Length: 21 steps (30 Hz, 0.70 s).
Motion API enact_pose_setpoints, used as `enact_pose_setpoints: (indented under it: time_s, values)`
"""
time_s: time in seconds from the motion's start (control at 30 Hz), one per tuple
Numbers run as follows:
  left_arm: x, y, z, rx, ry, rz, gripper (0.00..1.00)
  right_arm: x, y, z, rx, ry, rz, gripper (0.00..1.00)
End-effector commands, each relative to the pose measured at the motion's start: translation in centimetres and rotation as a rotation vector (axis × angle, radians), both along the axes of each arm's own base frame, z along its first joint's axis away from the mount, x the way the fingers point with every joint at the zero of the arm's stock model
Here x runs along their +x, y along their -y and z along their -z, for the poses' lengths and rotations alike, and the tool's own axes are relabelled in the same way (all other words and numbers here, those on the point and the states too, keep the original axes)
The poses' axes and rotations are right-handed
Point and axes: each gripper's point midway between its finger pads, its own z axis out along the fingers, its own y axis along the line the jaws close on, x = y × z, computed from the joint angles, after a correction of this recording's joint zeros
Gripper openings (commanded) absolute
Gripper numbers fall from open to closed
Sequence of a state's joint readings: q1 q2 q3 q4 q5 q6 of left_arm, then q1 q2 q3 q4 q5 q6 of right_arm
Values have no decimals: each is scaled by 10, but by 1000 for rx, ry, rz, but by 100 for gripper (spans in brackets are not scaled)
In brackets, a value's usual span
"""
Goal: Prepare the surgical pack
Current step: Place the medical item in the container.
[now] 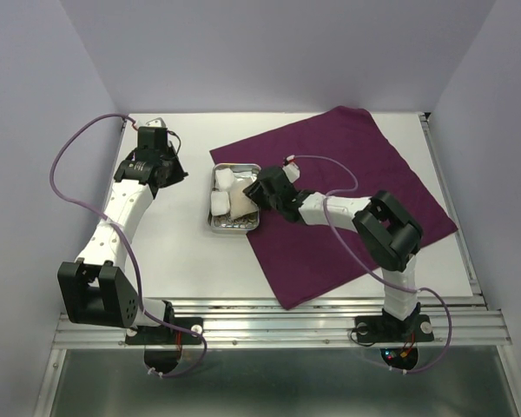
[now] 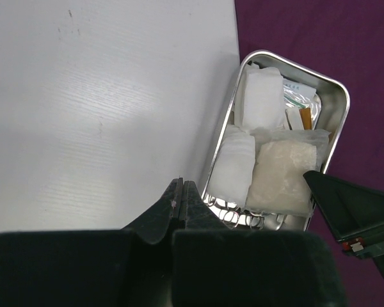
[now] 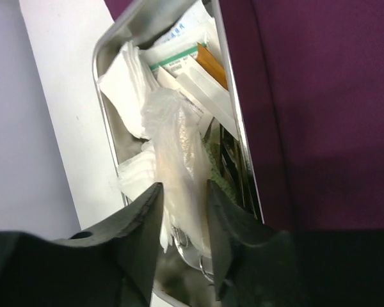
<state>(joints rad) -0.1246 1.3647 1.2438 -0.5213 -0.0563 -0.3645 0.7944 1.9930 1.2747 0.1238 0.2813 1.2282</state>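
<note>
Right fingers [image 3: 138,224] apart over clear packet [image 3: 176,147] in tray [image 3: 113,131]; left fingers [image 2: 173,212] together; labels [image 3: 174,59] illegible.

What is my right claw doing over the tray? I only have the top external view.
Observer: The right wrist view shows the right claw with jaws apart and a clear packet visible in the gap.
Operator: What else is in there?
Observer: Silver ring handles poke out from under the packet at one end of the tray.
Operator: And the left claw?
Observer: Shut, over bare table beside the tray.
</note>
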Motion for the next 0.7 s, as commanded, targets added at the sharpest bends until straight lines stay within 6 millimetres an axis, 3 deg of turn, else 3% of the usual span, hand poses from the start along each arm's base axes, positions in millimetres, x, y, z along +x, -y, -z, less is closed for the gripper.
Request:
enact_pose_setpoints:
  time_s: [0.0,0.1,0.3,0.4,0.43,0.47,0.5,0.6,0.67]
  values:
    - [-1,8,-14,-35,43,32,0,16,4,-72,35,181,36,43]
    - [0,23,-11,-87,46,82,0,14,16,-81,13,206,58,63]
    - [3,48,9,-115,-4,141,0,10,35,-97,-30,248,88,65]
    - [5,82,13,-137,-4,209,0,8,52,-106,-79,281,123,60]
    - [1,104,14,-172,-9,262,0,6,59,-102,-105,283,132,53]
    - [1,113,17,-178,-10,277,0,4,65,-101,-122,288,141,53]
    - [3,129,22,-214,-19,320,0,4,76,-111,-128,308,165,46]
    - [-1,159,40,-257,-73,383,0,3,108,-102,-165,296,207,37]
    - [2,166,47,-259,-90,390,0,2,132,-112,-167,310,243,36]
